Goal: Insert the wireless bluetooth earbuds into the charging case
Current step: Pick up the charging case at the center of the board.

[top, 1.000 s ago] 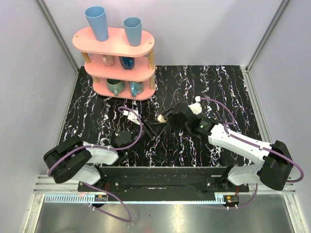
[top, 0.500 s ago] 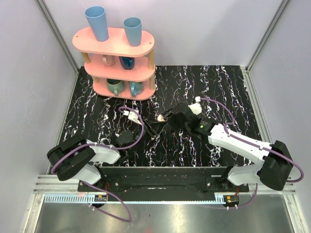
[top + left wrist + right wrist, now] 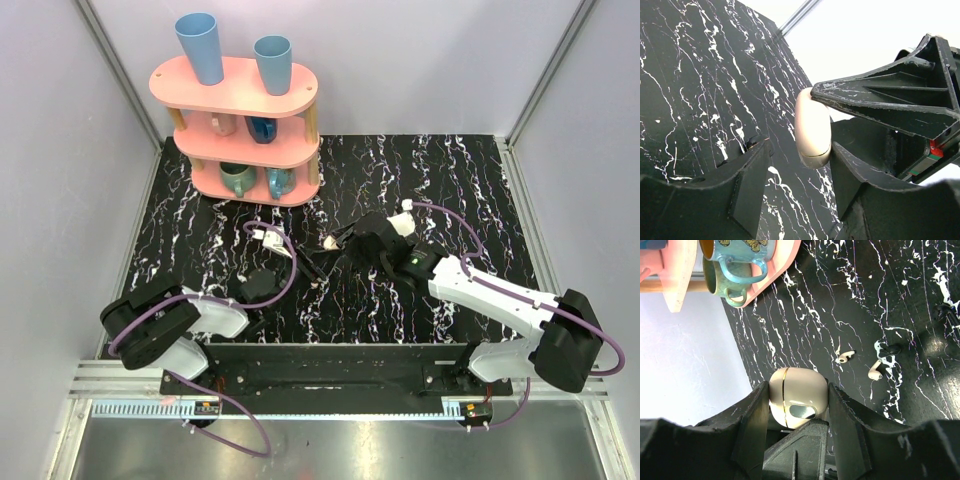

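Well, seen from above, my right pincer [image 3: 340,240] is stretched out to the middle of the black marbled table [image 3: 450,180] and is clamped on the cream case [image 3: 330,241]. My left pincer [image 3: 312,272] points at it from the near left, its tips just beside it. A pink shelf [image 3: 240,90] stands in the far left corner, well apart from both pincers. It has two blue cups [image 3: 200,45] on top and mugs [image 3: 238,178] on its lower decks. Pale walls [image 3: 60,150] close off the left, back and right. The open stretch of table lies to the far right.

From my left wrist, my fingers stand partly apart, and I can see nothing pinched between them. The case hangs just past their tips, above the table, gripped by the other pincer's scuffed black fingers. I cannot tell whether one of my tips touches the case. On the left the marbled top runs away to the wall.

From my right wrist, the case sits snug between my two fingers, its lid closed along the seam. Beyond it the two earbuds [image 3: 845,356] [image 3: 874,369] lie on the table, near each other but not touching, both outside the case. A small black thing [image 3: 892,348] lies just beside the right-hand bud; I cannot tell what it is. The shelf's foot and two mugs fill the upper left corner, with the table's edge and the wall below them.
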{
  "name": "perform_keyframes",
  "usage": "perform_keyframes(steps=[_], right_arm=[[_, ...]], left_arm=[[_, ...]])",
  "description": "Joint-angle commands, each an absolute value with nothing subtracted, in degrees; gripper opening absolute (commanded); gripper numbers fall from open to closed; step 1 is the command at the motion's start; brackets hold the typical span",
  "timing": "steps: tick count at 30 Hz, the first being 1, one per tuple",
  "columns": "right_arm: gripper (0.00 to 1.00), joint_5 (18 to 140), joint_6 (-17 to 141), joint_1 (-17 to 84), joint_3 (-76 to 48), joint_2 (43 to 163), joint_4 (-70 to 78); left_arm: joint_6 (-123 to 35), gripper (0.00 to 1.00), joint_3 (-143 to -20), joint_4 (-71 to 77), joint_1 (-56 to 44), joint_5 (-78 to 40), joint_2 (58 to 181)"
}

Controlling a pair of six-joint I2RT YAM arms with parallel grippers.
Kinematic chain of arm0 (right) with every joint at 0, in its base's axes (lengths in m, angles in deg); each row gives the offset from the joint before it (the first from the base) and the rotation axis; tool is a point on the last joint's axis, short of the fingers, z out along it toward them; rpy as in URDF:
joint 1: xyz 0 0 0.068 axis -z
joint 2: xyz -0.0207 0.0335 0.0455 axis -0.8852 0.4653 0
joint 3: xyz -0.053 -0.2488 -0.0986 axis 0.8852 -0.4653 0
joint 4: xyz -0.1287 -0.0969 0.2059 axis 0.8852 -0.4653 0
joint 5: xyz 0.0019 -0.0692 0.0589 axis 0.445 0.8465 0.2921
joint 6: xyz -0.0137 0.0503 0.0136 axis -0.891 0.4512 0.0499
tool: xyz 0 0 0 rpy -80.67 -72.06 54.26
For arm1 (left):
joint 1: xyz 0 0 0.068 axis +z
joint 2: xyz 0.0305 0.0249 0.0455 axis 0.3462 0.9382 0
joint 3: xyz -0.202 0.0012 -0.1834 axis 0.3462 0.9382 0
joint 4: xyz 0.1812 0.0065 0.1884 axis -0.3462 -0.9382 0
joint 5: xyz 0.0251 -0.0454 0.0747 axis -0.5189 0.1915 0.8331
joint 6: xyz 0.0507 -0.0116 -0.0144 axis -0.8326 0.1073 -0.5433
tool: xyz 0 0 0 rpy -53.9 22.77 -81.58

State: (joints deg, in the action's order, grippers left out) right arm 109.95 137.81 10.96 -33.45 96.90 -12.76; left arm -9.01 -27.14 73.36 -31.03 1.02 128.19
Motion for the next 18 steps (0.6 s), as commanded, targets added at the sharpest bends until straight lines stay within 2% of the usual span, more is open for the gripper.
perform_keyframes(steps=[1,13,17,18], right_arm=[[0.34,110.03,138.59,11.12,-33.41,95.41,-10.95],[0.35,110.21,138.59,11.12,-33.41,95.50,-10.95],[0.36,110.30,138.59,11.12,-33.41,95.33,-10.86],[0.36,110.30,138.50,11.12,-33.41,95.33,-10.86]], left_arm=[[-8.87,0.56,-26.58,88.34,-30.99,4.83,128.56],[-9.31,0.56,-27.46,91.16,-30.99,6.06,129.26],[-9.13,0.60,-27.37,91.68,-30.99,5.54,129.00],[-9.13,0.65,-27.20,91.86,-30.99,5.27,128.74]])
